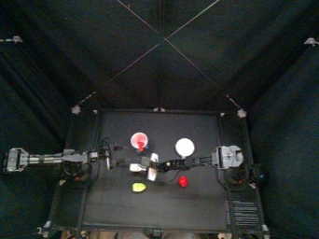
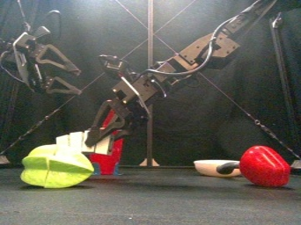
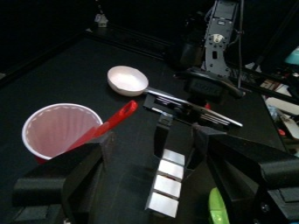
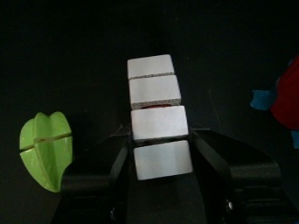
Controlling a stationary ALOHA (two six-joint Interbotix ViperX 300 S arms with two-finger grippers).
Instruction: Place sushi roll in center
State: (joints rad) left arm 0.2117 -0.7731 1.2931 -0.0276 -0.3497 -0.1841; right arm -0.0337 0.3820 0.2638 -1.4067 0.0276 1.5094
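So the black table [image 1: 118, 201] fills the middle of the pen, and both arms are in over it. The right arm reaches in from the right across to the middle, and the right gripper [image 4: 163, 149] is holding up the sushi roll [image 4: 158, 118], a white bar made of four blocks with dark lines between them. Its fingers [image 4: 114, 166] stand wide apart on either side of the roll's last two blocks, right up against it, holding it. From above the roll [image 1: 151, 168] is held up over the middle of the table, a bit toward the near side.

The left arm reaches in from the left edge, left gripper [image 1: 90, 160] up in the air just left of the roll. You see its fingers in its own wrist view and they're open.

Smaller stuff: a white bowl [image 1: 185, 146] further back right of the roll, a pink cup [image 1: 140, 141] straight behind it, a yellow-green piece [image 1: 138, 188] near left, and a red piece [image 1: 184, 182] near right, each well apart from the roll
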